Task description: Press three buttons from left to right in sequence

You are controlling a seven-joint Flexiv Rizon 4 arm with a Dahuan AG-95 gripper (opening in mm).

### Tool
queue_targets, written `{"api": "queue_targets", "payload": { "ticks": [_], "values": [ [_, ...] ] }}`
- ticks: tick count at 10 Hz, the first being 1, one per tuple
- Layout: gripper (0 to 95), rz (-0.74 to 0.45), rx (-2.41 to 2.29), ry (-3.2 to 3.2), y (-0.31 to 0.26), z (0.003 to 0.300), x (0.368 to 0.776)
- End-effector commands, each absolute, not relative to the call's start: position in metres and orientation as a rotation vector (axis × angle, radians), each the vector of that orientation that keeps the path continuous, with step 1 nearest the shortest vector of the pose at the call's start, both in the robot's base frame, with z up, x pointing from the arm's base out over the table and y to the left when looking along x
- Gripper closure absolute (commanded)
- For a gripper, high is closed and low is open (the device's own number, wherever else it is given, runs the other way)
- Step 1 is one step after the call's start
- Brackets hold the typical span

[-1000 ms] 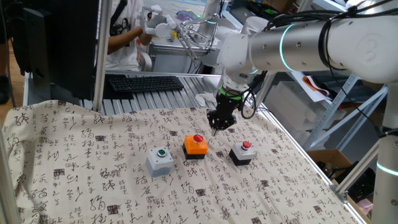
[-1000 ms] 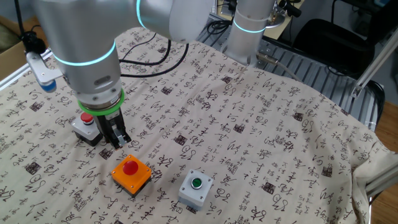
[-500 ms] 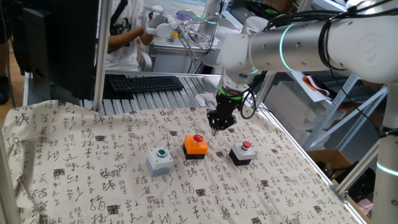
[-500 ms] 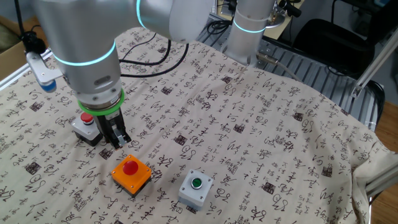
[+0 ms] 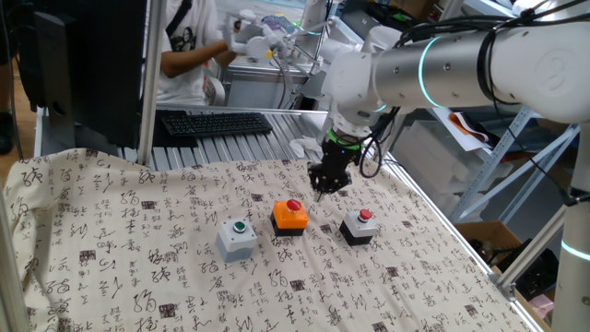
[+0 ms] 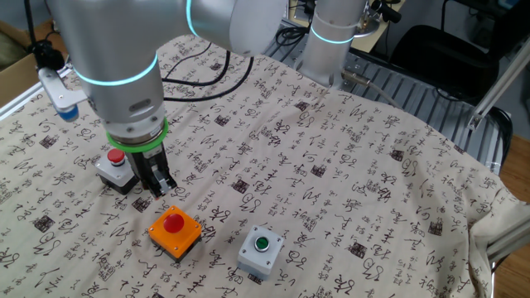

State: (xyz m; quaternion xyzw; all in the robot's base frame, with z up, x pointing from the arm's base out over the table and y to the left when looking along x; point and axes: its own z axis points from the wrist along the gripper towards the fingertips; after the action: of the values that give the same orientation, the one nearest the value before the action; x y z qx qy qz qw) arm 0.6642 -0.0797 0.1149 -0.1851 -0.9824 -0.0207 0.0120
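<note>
You have a cream cloth [image 5: 138, 249] printed all over with dark calligraphy characters. On it, a grey box [image 5: 237, 238] with a green cap; beside it an orange box [image 5: 290, 217] and a grey-and-black box [image 5: 358, 227] (both red-capped). The silver arm [image 6: 116, 50] wears a glowing cyan ring.

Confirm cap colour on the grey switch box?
Green cap on the grey box; clearest in the fixed view with the arm on the left.

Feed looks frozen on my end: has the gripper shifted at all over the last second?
No. The gripper sits at the same spot above and behind the orange box, shut, no closer to its red cap than before.
</note>
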Motion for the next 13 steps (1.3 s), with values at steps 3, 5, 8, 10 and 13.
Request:
{"api": "queue_targets", "payload": {
  "ticks": [3,5,8,10,13],
  "values": [
    [95.0,-0.064,-0.542,-3.079,-0.079,0.115,0.663],
    [95.0,-0.099,-0.551,-3.077,-0.079,0.115,0.663],
    [95.0,-0.089,-0.533,-3.078,-0.079,0.115,0.663],
    [95.0,-0.102,-0.531,-3.081,-0.076,0.115,0.663],
    [95.0,-0.103,-0.529,-3.077,-0.064,0.115,0.666]
  ]
}}
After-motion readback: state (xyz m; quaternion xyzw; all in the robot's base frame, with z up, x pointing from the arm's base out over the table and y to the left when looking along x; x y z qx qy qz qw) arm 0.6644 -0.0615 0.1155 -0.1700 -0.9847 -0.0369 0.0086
